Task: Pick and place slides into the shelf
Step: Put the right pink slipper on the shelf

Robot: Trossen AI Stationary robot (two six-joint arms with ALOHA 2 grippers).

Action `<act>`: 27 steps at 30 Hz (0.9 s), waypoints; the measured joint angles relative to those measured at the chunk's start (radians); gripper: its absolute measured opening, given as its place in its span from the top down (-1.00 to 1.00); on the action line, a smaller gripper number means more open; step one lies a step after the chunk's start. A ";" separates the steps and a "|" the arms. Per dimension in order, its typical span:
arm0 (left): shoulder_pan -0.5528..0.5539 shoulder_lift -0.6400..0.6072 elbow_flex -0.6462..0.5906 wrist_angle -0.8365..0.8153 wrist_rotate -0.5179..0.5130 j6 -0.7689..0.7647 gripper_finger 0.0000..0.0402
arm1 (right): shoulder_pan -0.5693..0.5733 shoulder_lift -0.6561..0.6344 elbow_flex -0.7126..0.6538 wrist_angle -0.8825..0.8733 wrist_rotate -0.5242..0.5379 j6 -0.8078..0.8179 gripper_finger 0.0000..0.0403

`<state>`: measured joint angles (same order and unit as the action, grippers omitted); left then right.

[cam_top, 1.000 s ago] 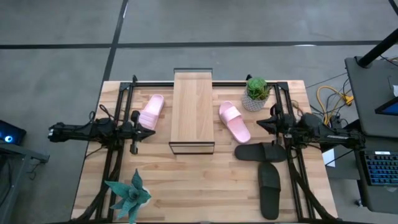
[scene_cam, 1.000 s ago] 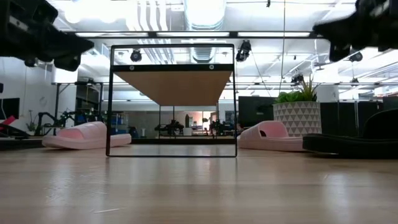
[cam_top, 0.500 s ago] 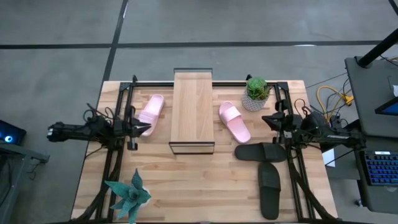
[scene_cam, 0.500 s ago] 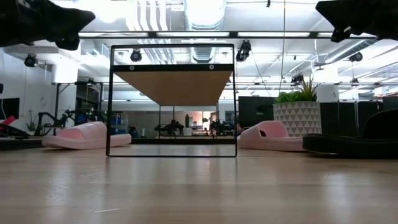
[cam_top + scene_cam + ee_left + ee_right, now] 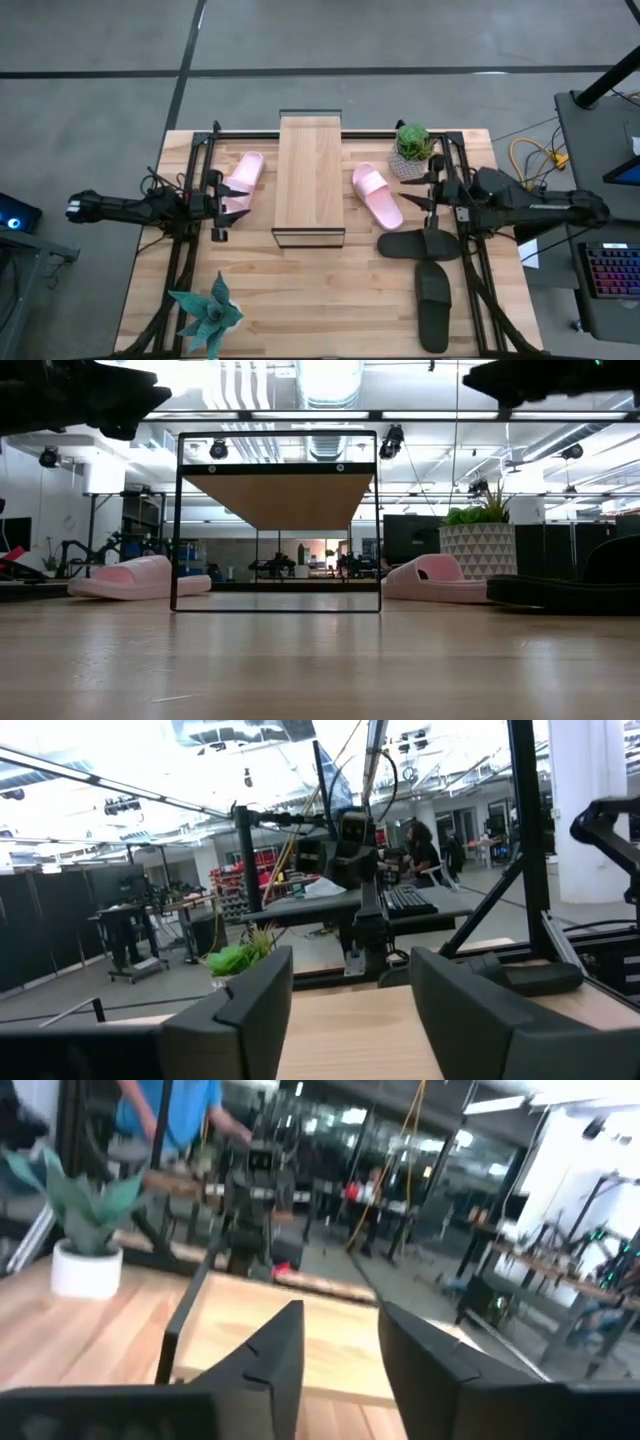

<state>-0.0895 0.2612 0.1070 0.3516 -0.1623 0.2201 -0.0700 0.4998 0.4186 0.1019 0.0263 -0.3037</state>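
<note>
Nothing is stored yet — all four slides lie on the bench: pink ones flanking the shelf, black pair right. Left pincer and right pincer hover open, empty.

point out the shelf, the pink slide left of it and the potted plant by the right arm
shelf (image 5: pixel 309 175): high view, middle of its wood plank top
pink slide (image 5: pixel 243 178): high view, on its strap
potted plant (image 5: pixel 412 142): high view, on its green leaves
</note>
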 joint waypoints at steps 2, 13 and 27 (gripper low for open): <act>0.000 -0.002 0.000 -0.001 0.000 -0.004 0.05 | 0.000 0.053 0.074 -0.047 -0.001 0.024 0.29; 0.000 0.001 0.000 0.000 0.000 -0.004 0.04 | 0.000 0.334 0.373 -0.402 0.121 -0.069 0.00; 0.000 0.054 0.000 -0.002 0.000 -0.004 0.04 | 0.000 0.593 0.363 -0.518 0.387 -0.095 0.09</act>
<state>-0.0893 0.3152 0.1073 0.3496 -0.1619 0.2157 -0.0704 1.0931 0.7819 -0.4162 0.4132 -0.3990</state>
